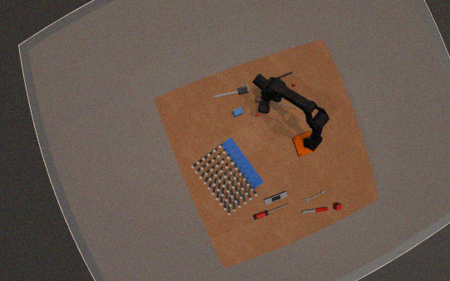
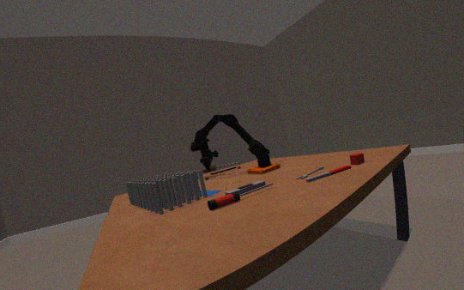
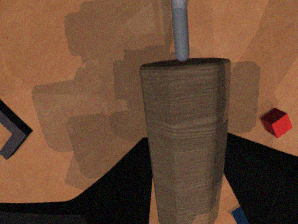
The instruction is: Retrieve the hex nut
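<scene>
My gripper point(image 3: 181, 140) point(image 2: 207, 168) is shut on the brown ribbed handle point(image 3: 185, 105) of a tool at the back of the table. The tool's thin grey shaft point(image 3: 181, 35) point(image 1: 286, 105) runs away from the handle; its far end is outside the wrist view. Whether the handle still touches the table, I cannot tell. The upright grey metal spacers point(image 1: 193, 167) point(image 2: 202, 184) stand in rows far from my gripper. The blue taped strip point(image 1: 243, 164) point(image 2: 212, 193) lies along their front. The hex nut cannot be made out.
A black hex key point(image 3: 20, 132) point(image 1: 284, 76) and small red cube point(image 3: 276, 123) point(image 1: 257, 115) lie near my gripper, with a blue block point(image 1: 238, 111) and caliper point(image 1: 226, 94) beyond. A screwdriver point(image 1: 260, 214) point(image 2: 224, 201), grey tool point(image 1: 280, 195), wrench point(image 1: 314, 196) and red-handled tool point(image 1: 321, 209) lie opposite.
</scene>
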{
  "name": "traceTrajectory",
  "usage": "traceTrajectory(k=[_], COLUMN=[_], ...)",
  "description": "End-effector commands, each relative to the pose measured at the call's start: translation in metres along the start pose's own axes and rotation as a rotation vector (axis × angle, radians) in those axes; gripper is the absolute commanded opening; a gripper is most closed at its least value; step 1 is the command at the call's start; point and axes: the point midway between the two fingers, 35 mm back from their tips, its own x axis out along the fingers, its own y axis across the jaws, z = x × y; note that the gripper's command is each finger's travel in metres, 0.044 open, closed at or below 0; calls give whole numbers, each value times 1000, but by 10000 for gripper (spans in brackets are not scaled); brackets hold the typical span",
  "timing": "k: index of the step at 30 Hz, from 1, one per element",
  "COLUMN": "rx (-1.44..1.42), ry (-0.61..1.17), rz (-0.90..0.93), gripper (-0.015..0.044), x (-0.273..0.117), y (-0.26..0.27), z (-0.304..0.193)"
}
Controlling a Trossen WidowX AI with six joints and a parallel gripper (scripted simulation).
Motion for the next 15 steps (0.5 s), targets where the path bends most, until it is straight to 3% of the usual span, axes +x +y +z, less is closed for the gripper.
traceTrajectory(k=[1, 15], rx=[-5, -296], ry=[19, 13], rz=[12, 14], gripper=[0, 0], x=[-21, -18], y=[0, 7], z=[-1, 20])
